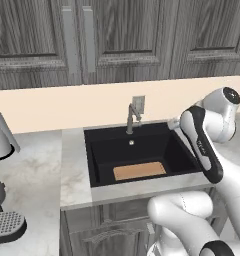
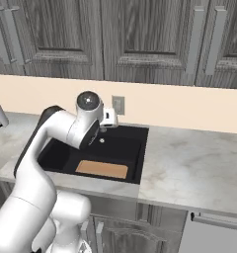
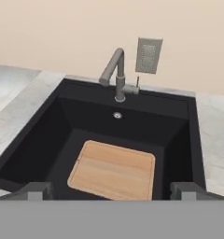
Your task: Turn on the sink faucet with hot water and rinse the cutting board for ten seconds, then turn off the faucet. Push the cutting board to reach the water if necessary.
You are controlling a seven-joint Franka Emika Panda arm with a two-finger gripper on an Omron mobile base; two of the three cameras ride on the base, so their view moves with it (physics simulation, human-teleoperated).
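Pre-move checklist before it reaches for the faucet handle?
1. Gripper open, nothing held: ok.
2. Faucet in sight ahead of the hand, path over the sink free: ok.
3. Water running: not ok, no stream from the spout.
4. Cutting board flat on the basin floor: ok.
5. Board under the spout: not ok, it lies toward the near wall; a push may be needed.
6. Handle position, hot or cold: cannot tell.

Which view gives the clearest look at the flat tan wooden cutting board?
The hand view: the flat tan wooden cutting board lies unobstructed, grain visible. Both base views show it smaller and foreshortened on the basin floor.
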